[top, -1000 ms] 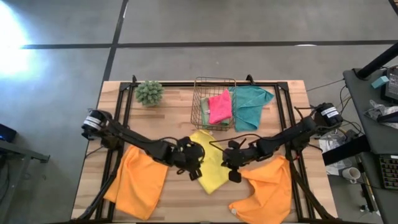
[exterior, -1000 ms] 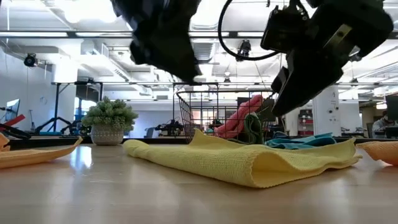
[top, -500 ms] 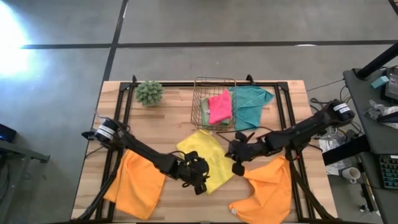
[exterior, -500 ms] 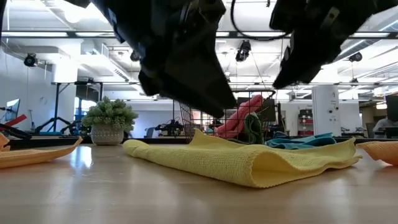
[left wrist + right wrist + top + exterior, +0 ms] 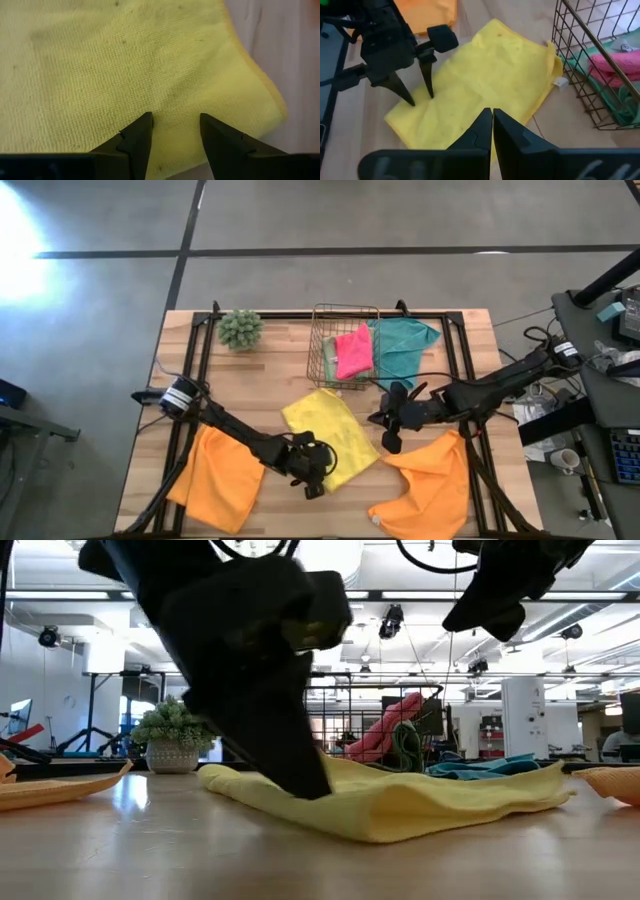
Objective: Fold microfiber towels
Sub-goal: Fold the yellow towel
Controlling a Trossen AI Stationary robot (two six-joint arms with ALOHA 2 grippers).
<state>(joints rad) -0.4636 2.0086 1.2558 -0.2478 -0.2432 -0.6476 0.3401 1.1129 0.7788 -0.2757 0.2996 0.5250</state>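
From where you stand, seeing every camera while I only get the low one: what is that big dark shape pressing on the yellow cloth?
Observer: The left gripper, fingers open, tips on the yellow towel near its corner.
Operator: And the dark thing up top right?
Observer: The right gripper, shut, empty, raised beside the towel.
Operator: That pink thing behind?
Observer: A pink towel inside a wire basket, a teal towel lying on the table beside it.
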